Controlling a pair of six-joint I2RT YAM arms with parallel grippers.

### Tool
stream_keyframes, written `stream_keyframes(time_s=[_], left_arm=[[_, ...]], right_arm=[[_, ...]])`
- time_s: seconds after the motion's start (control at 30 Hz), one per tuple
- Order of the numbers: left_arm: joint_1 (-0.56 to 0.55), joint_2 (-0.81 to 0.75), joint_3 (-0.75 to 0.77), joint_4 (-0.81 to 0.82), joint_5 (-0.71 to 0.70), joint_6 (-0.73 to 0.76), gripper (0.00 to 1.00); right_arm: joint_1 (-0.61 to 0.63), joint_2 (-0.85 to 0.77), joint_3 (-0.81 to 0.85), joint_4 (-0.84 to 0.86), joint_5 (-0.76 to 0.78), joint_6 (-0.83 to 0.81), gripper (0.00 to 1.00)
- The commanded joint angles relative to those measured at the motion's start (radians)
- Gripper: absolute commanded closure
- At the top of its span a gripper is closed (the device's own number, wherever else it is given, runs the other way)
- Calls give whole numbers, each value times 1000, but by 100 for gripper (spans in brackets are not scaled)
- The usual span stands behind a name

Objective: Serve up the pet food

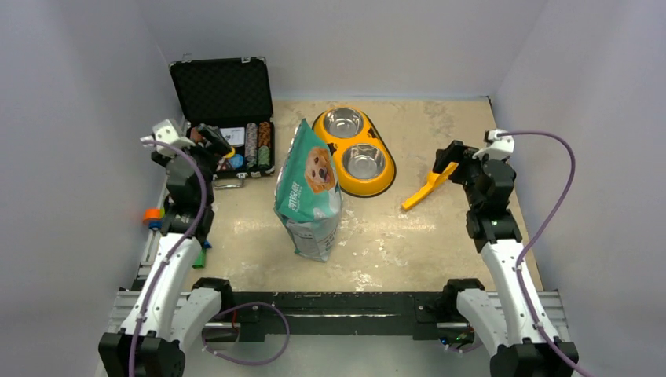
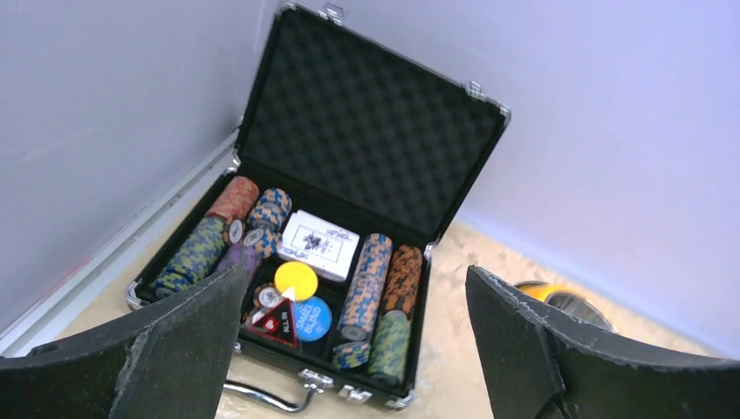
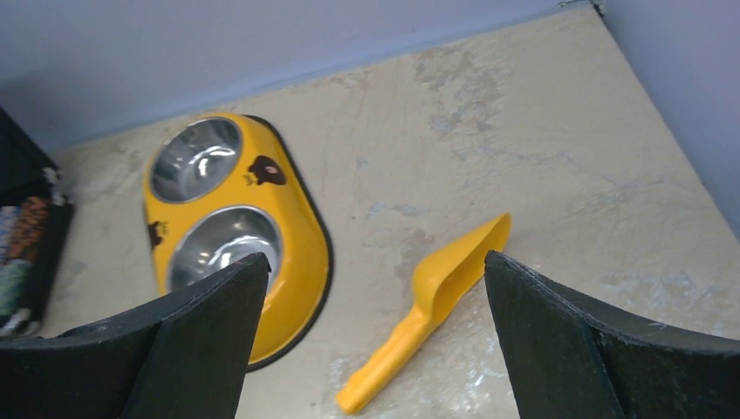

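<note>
A teal-green pouch (image 1: 310, 192) with a golden dog's face stands upright mid-table. The pet food itself is hidden; no kibble shows. A yellow double bowl (image 1: 355, 151) with two empty steel cups lies behind the pouch and shows in the right wrist view (image 3: 301, 253). A yellow scoop (image 1: 426, 188) lies on the table right of the bowl, and between the right fingers in the right wrist view (image 3: 428, 305). My right gripper (image 1: 450, 159) (image 3: 375, 288) is open and empty above the scoop. My left gripper (image 1: 214, 140) (image 2: 356, 305) is open and empty above the poker case.
An open black poker chip case (image 1: 228, 118) with chips and cards sits at the back left, seen close in the left wrist view (image 2: 349, 201). Grey walls enclose the table on three sides. Small coloured objects (image 1: 153, 214) lie at the left edge.
</note>
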Motion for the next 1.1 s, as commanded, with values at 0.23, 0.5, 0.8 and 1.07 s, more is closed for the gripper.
stream_keyframes(time_s=[0.23, 0.5, 0.8, 1.07], left_arm=[[-4, -103, 560, -914, -80, -186, 1], [-4, -75, 728, -1040, 682, -232, 14], [-161, 99, 787, -943, 916, -349, 30], [-188, 185, 836, -992, 882, -300, 58]], right_arm=[[1, -44, 422, -736, -481, 226, 1], [148, 59, 602, -912, -573, 274, 13], [393, 235, 788, -926, -566, 295, 13], [571, 371, 907, -887, -512, 337, 16]])
